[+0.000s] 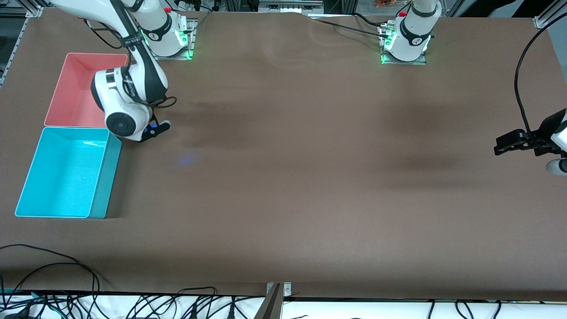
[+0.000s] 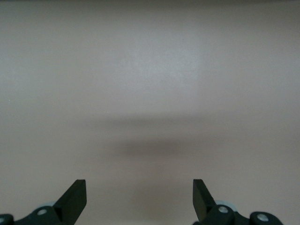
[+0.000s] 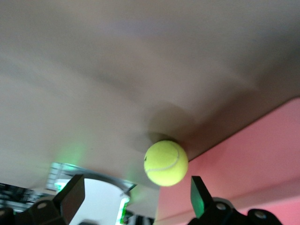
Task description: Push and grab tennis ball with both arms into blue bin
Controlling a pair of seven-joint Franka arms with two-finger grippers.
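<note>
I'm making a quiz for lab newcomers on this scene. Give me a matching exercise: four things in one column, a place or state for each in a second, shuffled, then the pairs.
Things:
1. tennis ball
2. blue bin
3. pink bin
4. left gripper

Places or states:
A. open, over bare table at the left arm's end
B. on the table beside the pink bin's wall, ahead of the open right gripper
C. nearest the front camera of the two bins
D. next to the right arm's base

Pairs: 1-B, 2-C, 3-D, 4-A
</note>
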